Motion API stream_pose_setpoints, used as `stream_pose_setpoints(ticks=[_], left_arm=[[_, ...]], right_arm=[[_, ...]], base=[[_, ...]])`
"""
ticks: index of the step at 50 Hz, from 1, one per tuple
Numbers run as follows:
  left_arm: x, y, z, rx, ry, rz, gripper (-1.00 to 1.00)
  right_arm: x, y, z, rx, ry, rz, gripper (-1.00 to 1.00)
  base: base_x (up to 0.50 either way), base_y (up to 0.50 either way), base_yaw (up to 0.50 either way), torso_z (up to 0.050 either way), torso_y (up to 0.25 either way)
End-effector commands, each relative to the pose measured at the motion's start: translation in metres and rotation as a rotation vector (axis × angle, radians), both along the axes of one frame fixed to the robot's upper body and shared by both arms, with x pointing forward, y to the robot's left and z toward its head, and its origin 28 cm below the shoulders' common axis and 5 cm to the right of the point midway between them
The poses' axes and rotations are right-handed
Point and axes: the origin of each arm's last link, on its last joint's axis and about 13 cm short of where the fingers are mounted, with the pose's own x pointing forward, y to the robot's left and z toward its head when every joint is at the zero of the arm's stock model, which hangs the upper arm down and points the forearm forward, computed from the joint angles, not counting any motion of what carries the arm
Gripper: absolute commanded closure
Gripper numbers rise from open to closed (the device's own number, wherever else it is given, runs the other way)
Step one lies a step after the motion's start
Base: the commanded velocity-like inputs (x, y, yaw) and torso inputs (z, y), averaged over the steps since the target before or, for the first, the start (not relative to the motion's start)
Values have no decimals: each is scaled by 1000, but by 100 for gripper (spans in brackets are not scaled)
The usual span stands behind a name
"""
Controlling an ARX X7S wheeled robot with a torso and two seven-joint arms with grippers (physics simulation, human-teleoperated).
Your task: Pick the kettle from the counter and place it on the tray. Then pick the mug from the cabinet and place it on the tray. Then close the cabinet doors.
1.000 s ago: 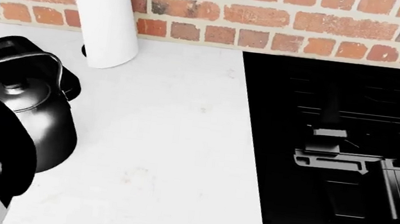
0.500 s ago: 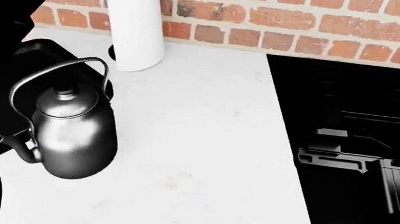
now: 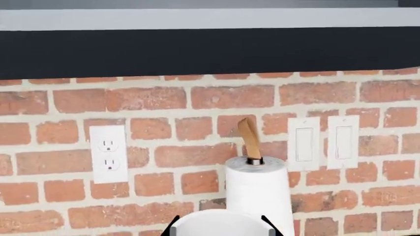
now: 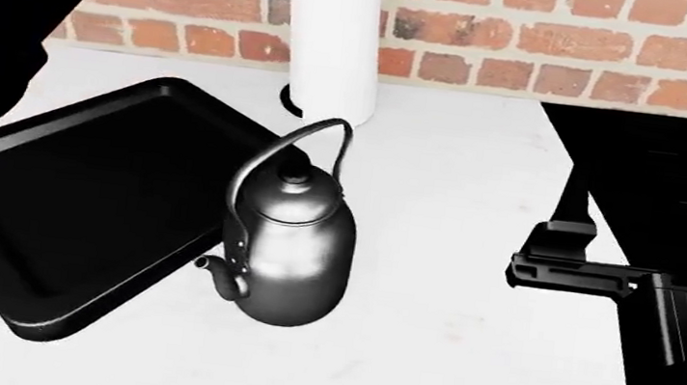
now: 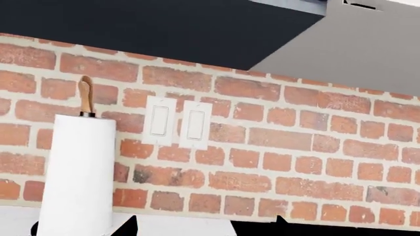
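Two task items in head view: shiny silver metal kettle (image 4: pixel 289 259) with tall arched handle stands upright on the flat white speckled counter (image 4: pixel 471 217), touching or just beside the right edge of the large glossy black rectangular tray (image 4: pixel 72 191). Can't tell if its base overlaps the rim. Spout points toward the counter's near edge, on the tray side. Tray sits at an angle on the counter's left part, one corner near the back wall.

Tall white paper-towel roll (image 4: pixel 332 31) stands at the counter's back edge against the red brick wall (image 4: pixel 530 39), just behind the kettle's handle. Black stovetop (image 4: pixel 655 189) borders the counter's right edge.

My left gripper (image 3: pixel 222 231): only two dark fingertips (image 3: pixel 172 230) show at the frame edge, set apart on either side of a white rounded object (image 3: pixel 220 223); can't tell if they touch it, so grip state unknown. That camera also shows a white outlet (image 3: pixel 108 153) and two white switches (image 3: pixel 323 142) on the brick.

My right gripper (image 5: pixel 203 228): dark fingertips (image 5: pixel 125 227) apart, nothing between them, facing wall and roll.

Mug not visible as such.
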Motion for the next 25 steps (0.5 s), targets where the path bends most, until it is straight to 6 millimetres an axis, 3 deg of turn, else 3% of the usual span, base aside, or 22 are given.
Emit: stream_pose_setpoints(ticks=[1, 22, 25], left_arm=[[1, 5, -2, -2, 3, 22, 100], [2, 10, -18, 2, 37, 19, 100], [3, 12, -22, 12, 44, 17, 100]], right_arm=[[1, 0, 0, -4, -4, -6, -100], [0, -1, 7, -28, -20, -19, -100], [-1, -3, 16, -37, -28, -27, -100]], base=[[0, 500, 0, 0, 0], [0, 500, 0, 0, 0], [0, 0, 0, 0, 0]])
